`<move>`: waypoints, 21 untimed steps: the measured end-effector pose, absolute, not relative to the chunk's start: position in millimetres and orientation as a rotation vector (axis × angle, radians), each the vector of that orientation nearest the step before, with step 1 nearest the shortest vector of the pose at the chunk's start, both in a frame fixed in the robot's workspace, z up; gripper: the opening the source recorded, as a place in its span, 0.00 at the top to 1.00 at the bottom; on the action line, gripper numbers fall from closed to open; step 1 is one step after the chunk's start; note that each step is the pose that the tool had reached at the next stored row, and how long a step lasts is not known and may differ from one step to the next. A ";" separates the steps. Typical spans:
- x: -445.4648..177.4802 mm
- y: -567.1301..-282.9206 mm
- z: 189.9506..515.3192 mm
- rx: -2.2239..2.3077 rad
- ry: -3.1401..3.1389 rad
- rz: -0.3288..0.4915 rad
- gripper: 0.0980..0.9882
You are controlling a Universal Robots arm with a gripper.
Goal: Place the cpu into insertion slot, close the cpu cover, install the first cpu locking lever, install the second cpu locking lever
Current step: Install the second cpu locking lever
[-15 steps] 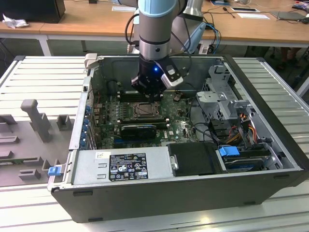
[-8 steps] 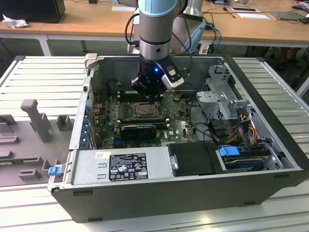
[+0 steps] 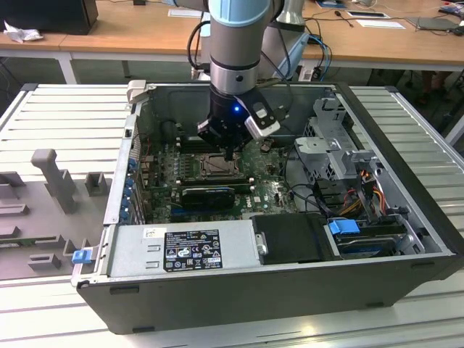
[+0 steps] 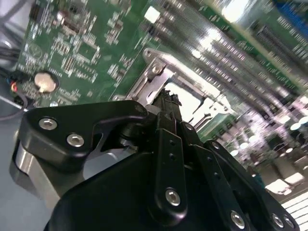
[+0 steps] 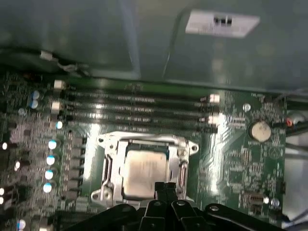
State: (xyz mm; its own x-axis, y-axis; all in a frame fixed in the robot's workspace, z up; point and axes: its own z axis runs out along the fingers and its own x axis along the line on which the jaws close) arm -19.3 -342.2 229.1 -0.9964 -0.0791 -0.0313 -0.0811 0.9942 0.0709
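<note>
The cpu [image 5: 144, 173] lies in the insertion slot [image 5: 108, 166], beside memory slots [image 5: 134, 108]

My gripper [image 5: 164, 188] hides the cpu's [image 5: 144, 171] nearest edge from me in the first wrist view, socket frame [image 4: 161, 72] past its fingertips half covered in the second wrist view, board beyond blurred.

The arm [image 3: 235, 32] comes down nearly vertical from the top of the exterior view, with the wrist pointing straight downward. The gripper [image 3: 229, 154] hangs low at its end, and a small blue light shines on its body. In both wrist views the two black fingers [image 5: 165, 188] are pressed together, with no gap between them.
</note>
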 end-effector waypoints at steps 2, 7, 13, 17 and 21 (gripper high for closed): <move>-19.3 -347.2 229.1 -0.125 3.109 0.112 0.99; -19.3 -349.8 234.4 -0.125 3.109 0.112 0.99; -19.3 -360.1 234.4 -0.125 3.109 0.112 0.99; -19.4 -361.8 234.4 -0.125 3.109 0.112 0.99; -19.4 -362.7 234.4 -0.125 3.109 0.112 0.99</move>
